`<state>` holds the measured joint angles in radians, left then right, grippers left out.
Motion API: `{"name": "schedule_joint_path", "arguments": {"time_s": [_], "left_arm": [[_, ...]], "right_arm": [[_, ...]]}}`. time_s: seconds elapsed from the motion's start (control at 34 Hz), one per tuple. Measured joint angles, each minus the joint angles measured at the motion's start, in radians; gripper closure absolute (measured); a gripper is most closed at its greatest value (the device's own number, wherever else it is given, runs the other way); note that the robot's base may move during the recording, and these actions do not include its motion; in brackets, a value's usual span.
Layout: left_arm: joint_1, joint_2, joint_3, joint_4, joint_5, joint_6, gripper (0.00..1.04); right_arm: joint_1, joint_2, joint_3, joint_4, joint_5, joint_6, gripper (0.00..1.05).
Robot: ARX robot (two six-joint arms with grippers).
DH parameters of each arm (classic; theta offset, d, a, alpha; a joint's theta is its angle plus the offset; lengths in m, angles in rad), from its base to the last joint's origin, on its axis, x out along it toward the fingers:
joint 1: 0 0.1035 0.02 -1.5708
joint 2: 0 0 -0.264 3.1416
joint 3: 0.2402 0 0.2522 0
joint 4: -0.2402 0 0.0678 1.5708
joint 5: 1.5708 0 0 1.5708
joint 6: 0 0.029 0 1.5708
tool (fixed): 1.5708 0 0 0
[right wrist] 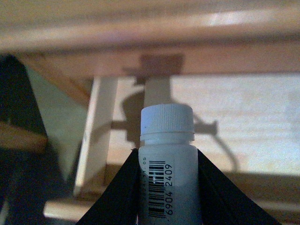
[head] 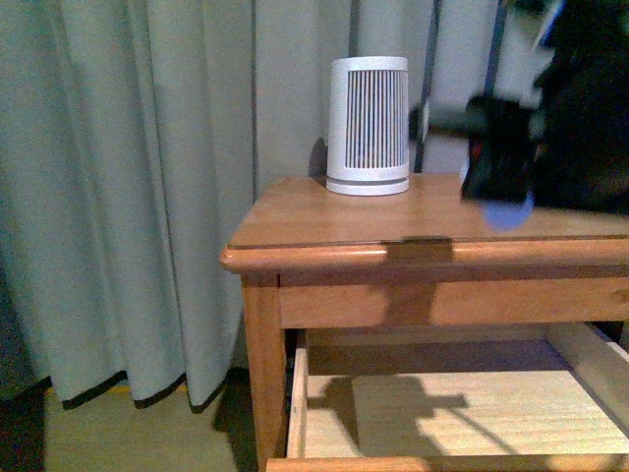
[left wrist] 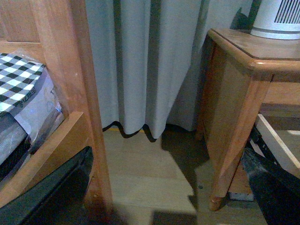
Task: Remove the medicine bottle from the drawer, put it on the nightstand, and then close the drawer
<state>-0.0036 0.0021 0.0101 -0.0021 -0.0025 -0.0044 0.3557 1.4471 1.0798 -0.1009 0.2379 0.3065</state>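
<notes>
My right gripper is shut on the medicine bottle, a small white cylinder with a ribbed cap and a barcode label, held cap-forward between black fingers. In the front view the right gripper is a dark blur above the right part of the nightstand; the bottle is not discernible there. The drawer is pulled open below the top, and its pale wood inside shows. The drawer also shows in the right wrist view, under the bottle. My left gripper is open and empty, low over the floor beside the nightstand.
A large white ribbed canister stands at the back of the nightstand top. Grey curtains hang behind and to the left. A wooden bed frame post with chequered bedding stands close to the left gripper.
</notes>
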Motion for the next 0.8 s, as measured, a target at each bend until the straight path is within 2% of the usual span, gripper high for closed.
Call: {"name": "schedule_joint_path", "arguments": {"time_s": [0.18,0.38,0.56,0.74,0.8], "left_arm": [[0.0,0.0,0.0,0.0,0.0,0.0,0.07],[0.0,0.0,0.0,0.0,0.0,0.0,0.07],[0.0,0.0,0.0,0.0,0.0,0.0,0.07],[0.0,0.0,0.0,0.0,0.0,0.0,0.07],[0.0,0.0,0.0,0.0,0.0,0.0,0.07]], "right_arm": [[-0.149,0.049,0.211,0.071,0.008,-0.153,0.75],[-0.264,0.311,0.464,-0.005,-0.009,-0.192,0.75],[-0.295,0.51,0.607,-0.074,-0.005,-0.183,0.75],[-0.294,0.591,0.639,-0.105,0.013,-0.167,0.75],[-0.294,0.597,0.639,-0.105,0.023,-0.168,0.68]]}}
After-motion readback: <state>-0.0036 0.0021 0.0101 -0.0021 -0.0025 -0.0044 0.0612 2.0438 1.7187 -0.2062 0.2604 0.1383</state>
